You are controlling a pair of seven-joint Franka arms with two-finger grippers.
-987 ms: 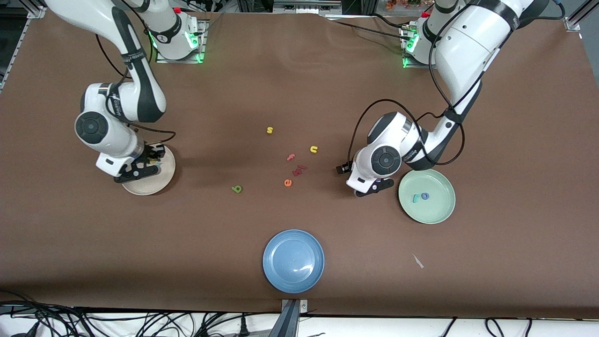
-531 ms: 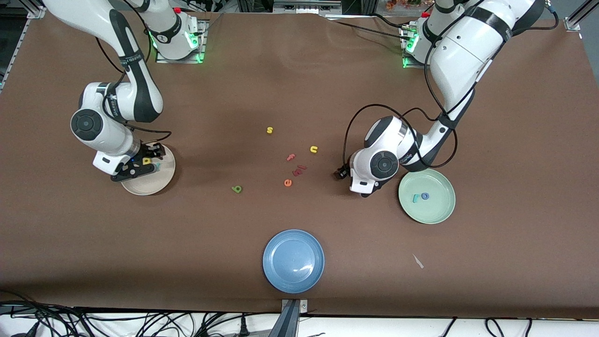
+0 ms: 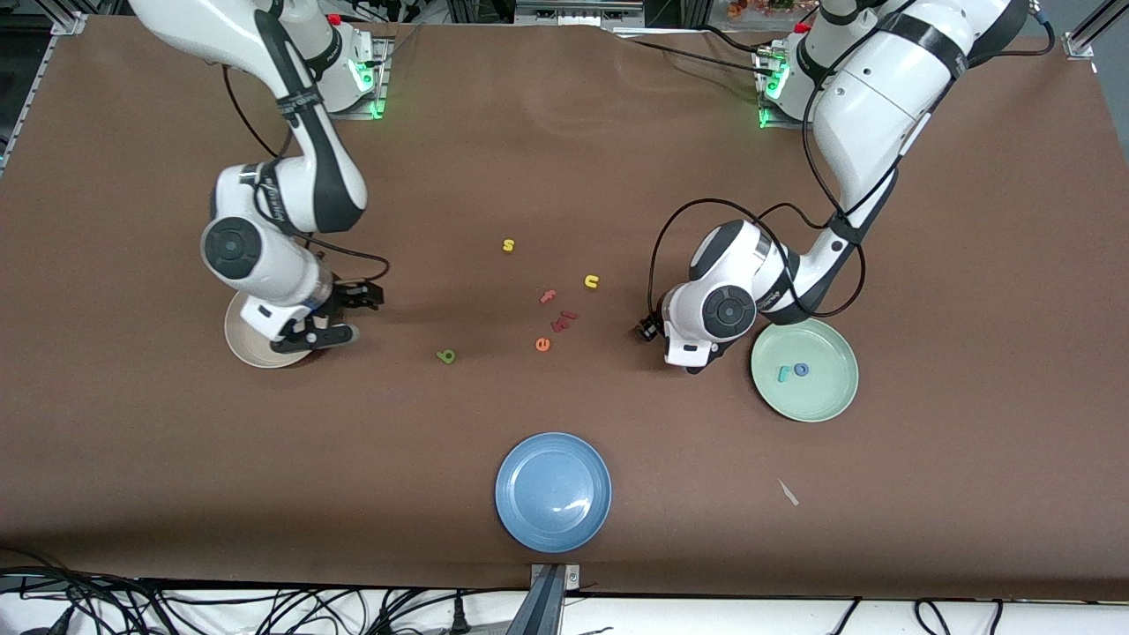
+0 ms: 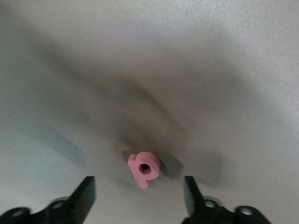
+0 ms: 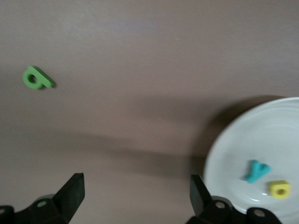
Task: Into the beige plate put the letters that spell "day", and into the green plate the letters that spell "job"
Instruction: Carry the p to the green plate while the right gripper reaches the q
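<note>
Both grippers spread, letters split between plates

Fingers of the right gripper (image 3: 340,316) stand apart at the beige plate (image 3: 242,339), which holds the teal y (image 5: 256,170) and yellow letter (image 5: 280,189); the green letter (image 3: 446,356) lies toward the green plate (image 3: 825,401). Left gripper (image 4: 139,198), spread, straddles the pink letter (image 4: 144,168)

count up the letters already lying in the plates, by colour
teal: 2, the teal y in the beige plate and the teal j in the green plate
yellow: 1, the yellow letter in the beige plate
blue: 1, the blue o in the green plate
total: 4
</note>
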